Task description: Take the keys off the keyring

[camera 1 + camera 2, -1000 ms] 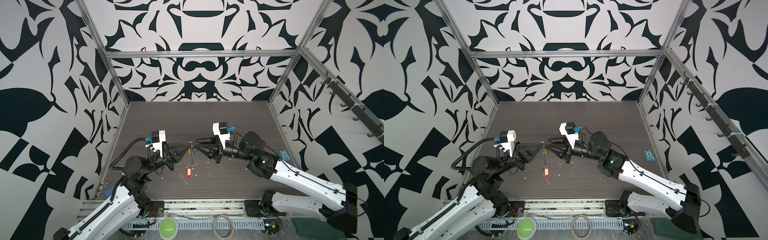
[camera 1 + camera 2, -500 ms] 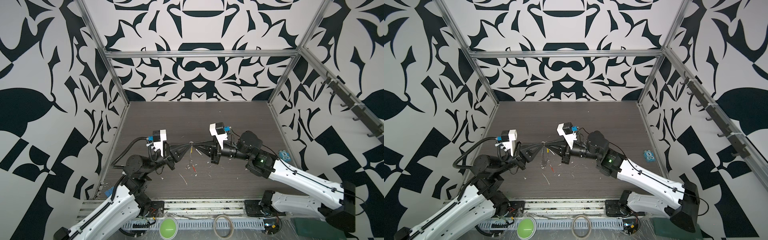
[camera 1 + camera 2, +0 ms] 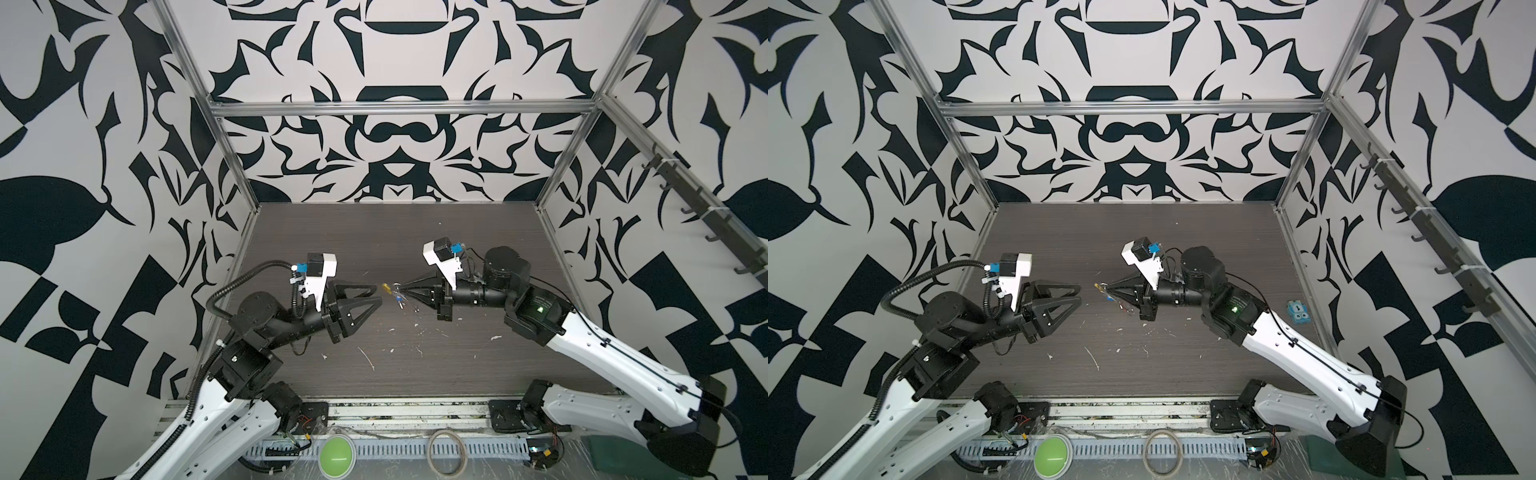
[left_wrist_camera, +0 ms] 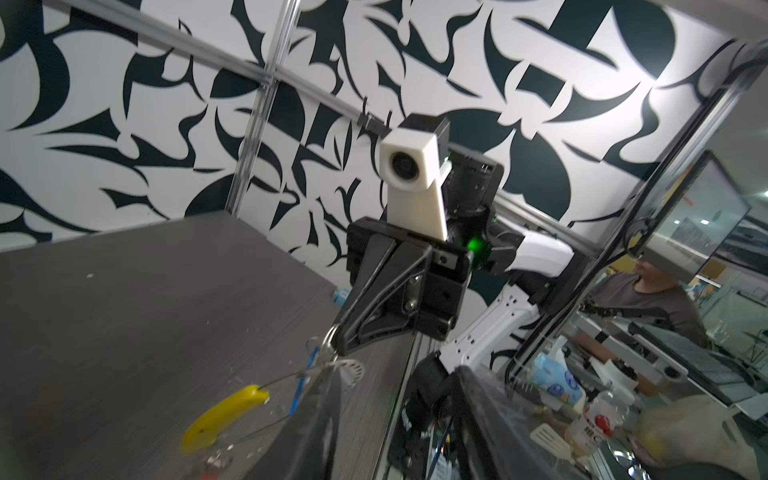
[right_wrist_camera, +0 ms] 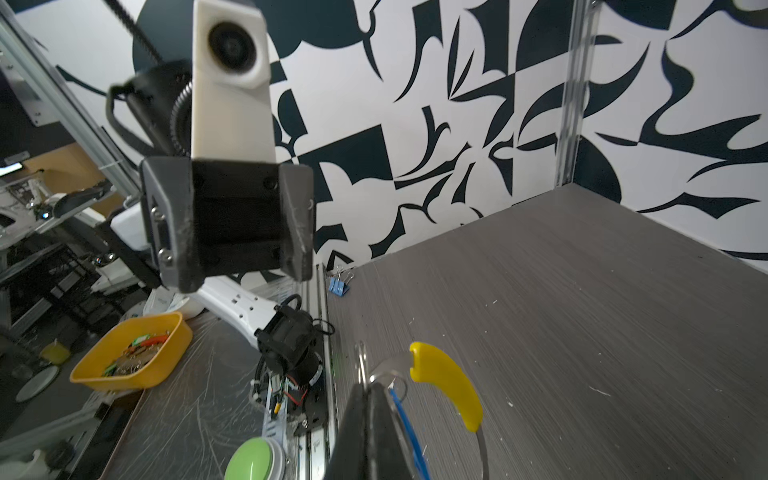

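Your right gripper (image 3: 400, 286), clamped shut on the keyring (image 5: 446, 380) beside its yellow sleeve (image 3: 386, 286), holds it out leftward toward your empty, part-open left gripper (image 3: 379, 293); blue-tagged keys (image 3: 399, 299) hang beneath.

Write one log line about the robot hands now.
left gripper: open, empty | right gripper: shut on keyring | keys: hanging from it

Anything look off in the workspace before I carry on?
White flecks litter the table near the grippers, like debris. The keyring hangs tilted from the shut right gripper; the left gripper stands open beside it.
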Motion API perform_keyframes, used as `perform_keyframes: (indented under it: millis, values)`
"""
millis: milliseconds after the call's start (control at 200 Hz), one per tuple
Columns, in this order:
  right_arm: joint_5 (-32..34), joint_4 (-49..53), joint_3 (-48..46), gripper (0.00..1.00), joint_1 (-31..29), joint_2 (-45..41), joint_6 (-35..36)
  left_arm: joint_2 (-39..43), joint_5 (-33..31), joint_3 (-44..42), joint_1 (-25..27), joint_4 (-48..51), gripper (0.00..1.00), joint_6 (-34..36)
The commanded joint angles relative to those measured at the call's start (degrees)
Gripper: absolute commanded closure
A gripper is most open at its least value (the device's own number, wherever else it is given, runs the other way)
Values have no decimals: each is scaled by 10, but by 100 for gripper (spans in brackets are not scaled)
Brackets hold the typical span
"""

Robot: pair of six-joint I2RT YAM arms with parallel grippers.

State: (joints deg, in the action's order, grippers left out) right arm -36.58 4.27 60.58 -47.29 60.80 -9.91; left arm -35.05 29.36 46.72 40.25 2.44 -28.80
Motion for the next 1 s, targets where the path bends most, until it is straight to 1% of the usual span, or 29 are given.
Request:
perform_keyframes:
  millis: [0,100,185,250,335,490,675,815,1000]
  values:
    - [-40,43,44,100,2,1,39,-29,22,42,-1,160,55,55]
    - [-48,59,53,100,2,6,45,-56,32,74,-1,207,55,75]
    - [-52,64,57,100,2,10,44,-81,38,97,-1,238,55,79]
    - [-51,74,61,100,2,13,46,-97,44,110,-1,252,57,83]
    - [-52,80,64,100,2,18,47,-109,47,119,-1,257,59,85]
    - [-53,86,65,100,2,19,50,-120,46,137,-1,273,66,97]
    - [-56,87,65,100,2,20,52,-138,47,151,-1,283,68,108]
    - [-58,87,65,100,2,21,52,-148,50,161,-1,289,72,116]
    - [-61,86,64,100,2,23,51,-161,58,172,-1,295,72,124]
